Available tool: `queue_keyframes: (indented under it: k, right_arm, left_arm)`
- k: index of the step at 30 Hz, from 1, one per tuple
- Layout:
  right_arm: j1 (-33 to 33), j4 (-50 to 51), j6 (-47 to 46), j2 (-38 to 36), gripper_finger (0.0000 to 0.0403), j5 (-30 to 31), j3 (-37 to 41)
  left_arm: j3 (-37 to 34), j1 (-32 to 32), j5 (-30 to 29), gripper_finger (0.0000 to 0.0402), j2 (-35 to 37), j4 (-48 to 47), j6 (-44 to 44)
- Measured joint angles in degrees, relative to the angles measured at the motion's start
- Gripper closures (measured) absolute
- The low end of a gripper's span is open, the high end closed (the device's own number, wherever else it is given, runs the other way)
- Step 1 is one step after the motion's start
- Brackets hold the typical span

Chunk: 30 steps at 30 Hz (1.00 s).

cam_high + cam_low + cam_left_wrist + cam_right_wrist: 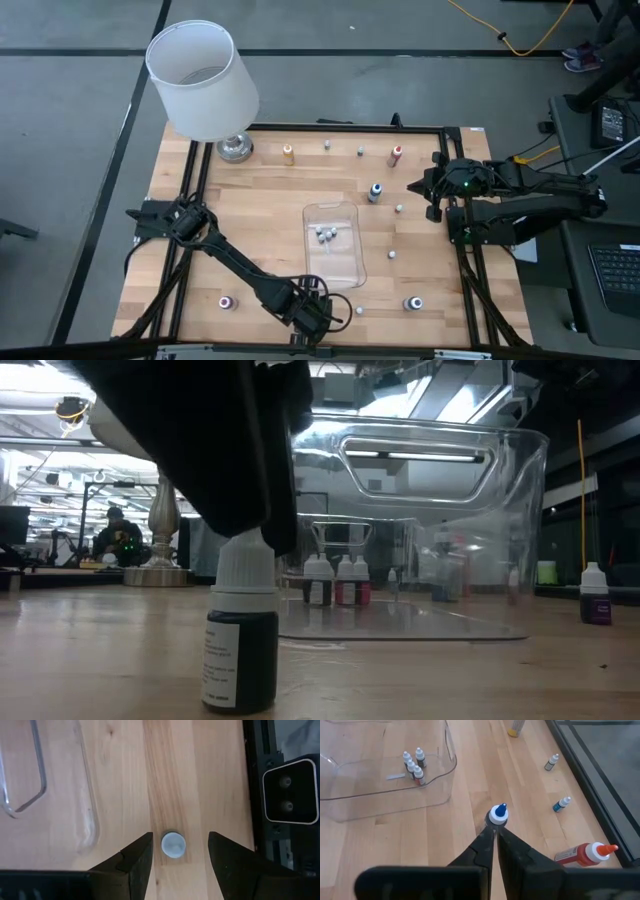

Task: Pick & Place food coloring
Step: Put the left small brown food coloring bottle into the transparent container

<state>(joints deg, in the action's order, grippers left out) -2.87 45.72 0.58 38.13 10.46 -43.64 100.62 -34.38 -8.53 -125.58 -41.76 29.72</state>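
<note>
Counter edge: the left tool (318, 312) hangs at the near edge of the wooden counter (260, 210), close beside the black frame rail (255, 795) that runs along it.
Open room: bare wood lies between this tool and the clear tray (335, 243) at mid-counter.
Food coloring: a dark bottle with a pale cap (173, 844) stands upright directly below the left tool; four small bottles (415, 766) cluster inside the tray; others stand scattered, one at the near left (226, 301), one at the near right (413, 303).
Other things: a white-shaded lamp (203, 80) occupies the far left corner; a larger blue-tipped bottle (498, 815) stands just ahead of the right tool (495, 837).
Left tool: fingers spread wide, one either side of the cap, touching nothing.
Right tool: parked at the counter's right edge, fingers pressed together, empty.
</note>
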Motion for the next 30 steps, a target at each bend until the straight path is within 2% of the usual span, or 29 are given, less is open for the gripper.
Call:
queue_keyframes:
  k: [9, 17, 22, 30]
  right_arm:
    - [0.0, 0.1, 1.2, 0.0, 0.0375, 0.0, 0.0]
    - [0.0, 0.0, 1.4, 0.0, 0.0375, 0.0, 0.0]
    - [0.0, 0.0, 1.4, 0.0, 0.0375, 0.0, 0.0]
    - [0.0, 0.0, 1.2, 0.0, 0.0375, 0.0, 0.0]
  left_arm:
    - [4.1, 0.0, -4.9, 0.0217, -0.1, -8.5, 1.1]
    - [5.7, -0.8, -2.3, 0.0217, -0.1, -6.9, 1.0]
    - [9.5, -1.8, -4.5, 0.0217, -0.1, -8.9, -0.3]
    - [9.7, -2.7, -5.1, 0.0217, -1.9, -9.4, -1.0]
